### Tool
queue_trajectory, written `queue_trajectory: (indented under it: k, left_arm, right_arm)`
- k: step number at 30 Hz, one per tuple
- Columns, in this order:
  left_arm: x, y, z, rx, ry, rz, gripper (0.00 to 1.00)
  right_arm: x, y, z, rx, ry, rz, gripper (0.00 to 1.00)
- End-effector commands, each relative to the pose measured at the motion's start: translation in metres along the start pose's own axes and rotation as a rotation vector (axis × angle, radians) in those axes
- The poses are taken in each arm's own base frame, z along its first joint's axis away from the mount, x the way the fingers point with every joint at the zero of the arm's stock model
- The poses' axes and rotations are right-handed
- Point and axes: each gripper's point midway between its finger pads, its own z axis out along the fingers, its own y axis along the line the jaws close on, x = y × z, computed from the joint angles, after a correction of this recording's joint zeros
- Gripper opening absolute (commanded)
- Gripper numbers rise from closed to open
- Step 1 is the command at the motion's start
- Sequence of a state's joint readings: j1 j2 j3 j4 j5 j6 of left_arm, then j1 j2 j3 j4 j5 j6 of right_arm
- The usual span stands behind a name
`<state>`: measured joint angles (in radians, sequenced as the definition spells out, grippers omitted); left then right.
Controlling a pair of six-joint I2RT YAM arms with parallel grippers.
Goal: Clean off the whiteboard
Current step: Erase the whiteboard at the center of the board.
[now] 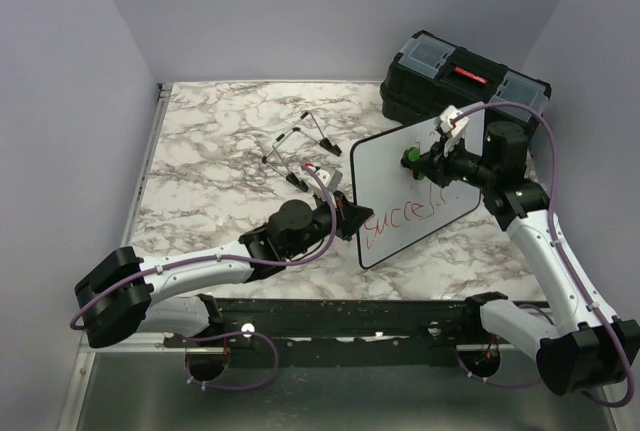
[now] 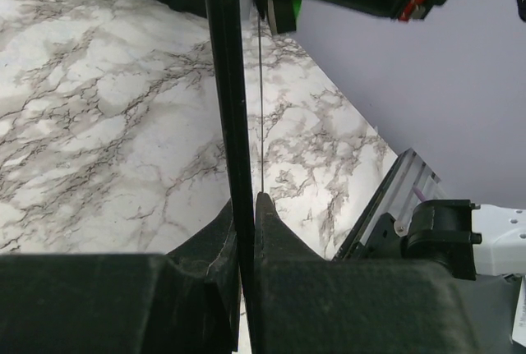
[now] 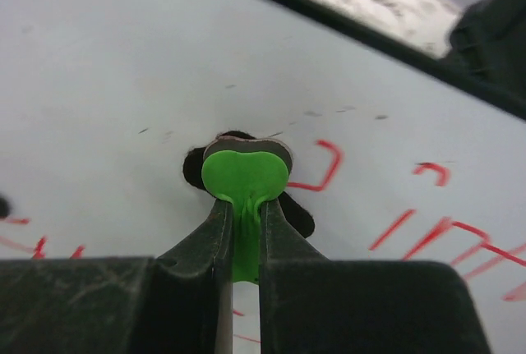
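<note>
Left end effector [image 1: 352, 219] clamps whiteboard [image 1: 400, 166] edge.

A black toolbox [image 1: 465, 81] sits at the far right corner of the marble desk [image 1: 215, 121]; a wire easel stand [image 1: 300, 146] lies near its middle.

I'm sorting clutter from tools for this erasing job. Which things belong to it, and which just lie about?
In the job: whiteboard, gripped at its edge by the left gripper; green eraser in the right gripper, against the board.
Lying about: black toolbox; wire easel stand.
</note>
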<state>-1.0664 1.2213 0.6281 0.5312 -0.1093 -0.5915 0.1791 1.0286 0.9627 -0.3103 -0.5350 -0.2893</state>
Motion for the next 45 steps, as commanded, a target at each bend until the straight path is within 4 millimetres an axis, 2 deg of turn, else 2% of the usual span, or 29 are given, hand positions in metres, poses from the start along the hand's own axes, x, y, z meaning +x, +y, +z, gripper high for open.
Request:
queue_trajectory:
  k: [1,4,9,11,13,16,18,20,22,24,25,27,30,33,35,39,41,42,45]
  left_arm:
    - [-0.005,-0.022,0.002,0.099,-0.001,0.019,0.00]
    - [-0.004,-0.021,0.002,0.097,0.000,0.015,0.00]
    - [-0.004,-0.021,0.002,0.097,0.001,0.012,0.00]
    - [-0.003,-0.021,0.001,0.098,0.001,0.011,0.00]
    - [-0.004,-0.020,0.000,0.097,-0.002,0.010,0.00]
    - [-0.002,-0.019,-0.001,0.098,-0.001,0.010,0.00]
    - [-0.002,-0.020,-0.002,0.101,-0.002,0.010,0.00]
    - [-0.002,-0.020,-0.002,0.102,-0.002,0.010,0.00]
    - [-0.002,-0.020,-0.002,0.106,-0.004,0.007,0.00]
    - [-0.002,-0.021,-0.002,0.109,-0.005,0.005,0.00]
    - [-0.001,-0.020,-0.001,0.109,-0.004,0.003,0.00]
    - [-0.002,-0.021,-0.001,0.111,-0.005,0.000,0.00]
    - [-0.002,-0.021,-0.002,0.110,-0.006,-0.006,0.00]
    - [-0.003,-0.021,-0.004,0.112,-0.012,-0.010,0.00]
    - [-0.003,-0.021,-0.004,0.112,-0.013,-0.011,0.00]
    - [-0.003,-0.021,-0.004,0.115,-0.014,-0.013,0.00]
    - [-0.003,-0.021,-0.005,0.116,-0.013,-0.013,0.00]
    - [-0.004,-0.021,-0.005,0.117,-0.015,-0.012,0.00]
    - [-0.004,-0.020,-0.005,0.116,-0.016,-0.010,0.00]
  right_arm:
    - [0.024,0.068,-0.006,-0.381,0.010,-0.003,0.01]
    - [0.005,0.052,-0.002,-0.288,-0.040,-0.008,0.01]
    - [-0.026,-0.024,0.007,0.115,-0.081,0.106,0.01]
    - [-0.025,-0.041,0.007,0.205,-0.076,0.122,0.01]
    - [-0.012,-0.047,0.008,0.234,-0.049,0.126,0.01]
    - [0.009,-0.045,0.009,0.234,-0.011,0.129,0.01]
    - [0.025,-0.034,0.011,0.176,0.027,0.110,0.01]
    - [0.039,-0.009,0.012,0.031,0.064,0.069,0.01]
    - [0.051,0.030,0.011,-0.197,0.088,0.028,0.01]
    - [0.052,0.055,0.005,-0.354,0.083,0.017,0.01]
    - [0.050,0.061,0.003,-0.388,0.076,0.020,0.01]
    - [0.034,0.051,0.004,-0.330,0.039,0.014,0.01]
    - [0.005,-0.007,0.009,0.020,-0.028,0.064,0.01]
    - [0.000,-0.038,0.007,0.181,-0.017,0.090,0.01]
    - [0.007,-0.044,0.007,0.218,-0.007,0.110,0.01]
    - [0.029,-0.050,0.008,0.261,0.041,0.142,0.01]
    - [0.041,-0.040,0.009,0.207,0.083,0.125,0.01]
    - [0.045,-0.029,0.010,0.144,0.103,0.107,0.01]
    - [0.059,0.030,0.005,-0.199,0.130,0.039,0.01]
